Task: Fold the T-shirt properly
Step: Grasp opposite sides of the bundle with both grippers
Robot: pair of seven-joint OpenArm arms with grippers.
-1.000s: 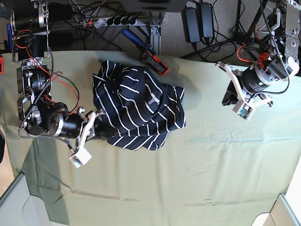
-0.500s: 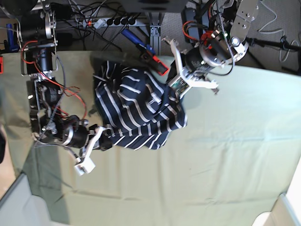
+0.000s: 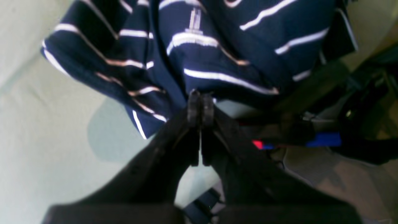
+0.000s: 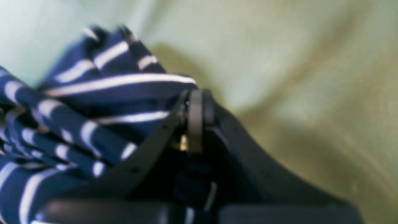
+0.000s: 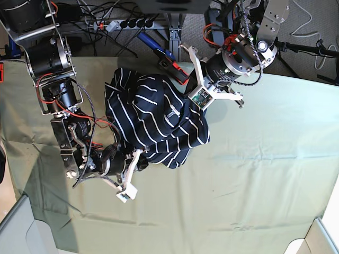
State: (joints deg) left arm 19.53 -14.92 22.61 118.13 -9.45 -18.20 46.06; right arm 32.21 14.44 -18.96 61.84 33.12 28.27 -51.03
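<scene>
The dark navy T-shirt (image 5: 153, 114) with thin white stripes lies crumpled in a heap on the pale green cloth (image 5: 254, 174). My left gripper (image 5: 189, 99) is at its back right edge. In the left wrist view the left gripper (image 3: 200, 104) is shut and empty, above the shirt. My right gripper (image 5: 144, 159) is at the heap's front left edge. In the right wrist view the right gripper (image 4: 196, 104) is shut with nothing in it.
A red and blue tool (image 5: 170, 64) lies at the table's back edge beside the shirt. A power strip (image 5: 127, 24) and cables lie behind the table. Grey bins stand at the front left (image 5: 16, 222) and front right (image 5: 324, 238) corners.
My left arm has swung in from the far right to the shirt's back right edge. My right gripper has moved right and nearer along the front edge.
</scene>
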